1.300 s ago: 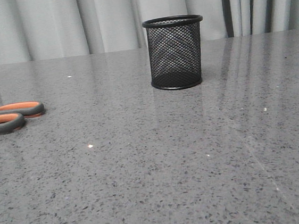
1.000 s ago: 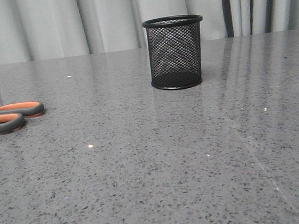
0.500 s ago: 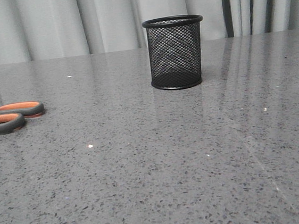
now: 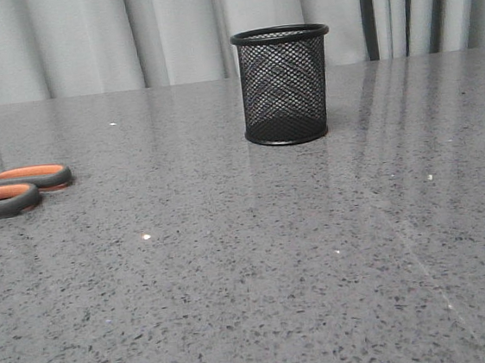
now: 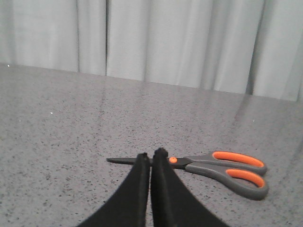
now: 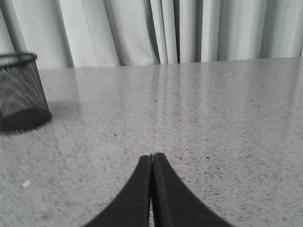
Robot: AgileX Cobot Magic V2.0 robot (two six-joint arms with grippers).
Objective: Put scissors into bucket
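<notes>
The scissors [image 4: 18, 189] lie flat on the grey table at the far left of the front view, only their grey and orange handles showing. In the left wrist view the whole scissors [image 5: 208, 166] lie just beyond my left gripper [image 5: 151, 154], which is shut and empty, its tips in front of the blades. The bucket [image 4: 284, 85], a black wire-mesh cup, stands upright at the back middle of the table; it also shows in the right wrist view [image 6: 19, 92]. My right gripper [image 6: 151, 155] is shut and empty over bare table, well apart from the bucket.
A speckled grey tabletop [image 4: 251, 267] fills the scene, backed by pale curtains [image 4: 123, 34]. A small white fleck [image 6: 26, 183] lies on the table near the right gripper. Neither arm shows in the front view.
</notes>
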